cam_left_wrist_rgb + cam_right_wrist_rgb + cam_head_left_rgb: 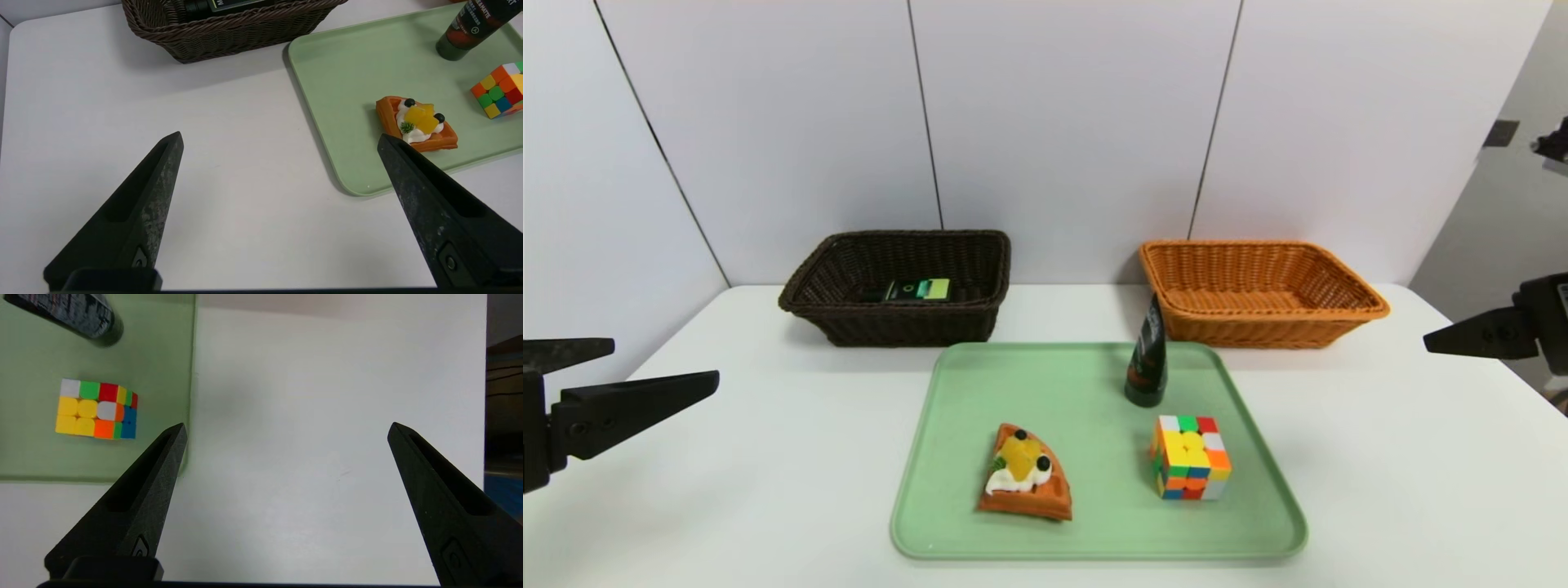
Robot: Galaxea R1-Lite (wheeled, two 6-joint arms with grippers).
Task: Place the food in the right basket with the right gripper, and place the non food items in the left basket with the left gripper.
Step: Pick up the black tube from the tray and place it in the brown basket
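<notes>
A: Where is everything sitting?

B: The waffle [1023, 474] is lying near the front left of the tray [1094, 376], the cube [1190, 456] is sitting to its right, and the tube [1147, 354] is standing on its cap near the tray's back edge, just in front of the tan basket [1262, 290]. The bottle [919, 289] is lying in the dark basket [894, 282].

A: And the grippers?

B: The left gripper [278, 139] and right gripper [286, 426] are hanging at the table's sides, both spread wide and holding nothing.

A: What is worrying you?

B: The tube. It is standing tall on a narrow cap, so a reach for the cube could be knocking it over, I reckon. The left arm is also having to cross over the waffle to get to either one, and could be dragging it. And the waffle's cream top is looking awkward to pinch, so it may be slipping out.
</notes>
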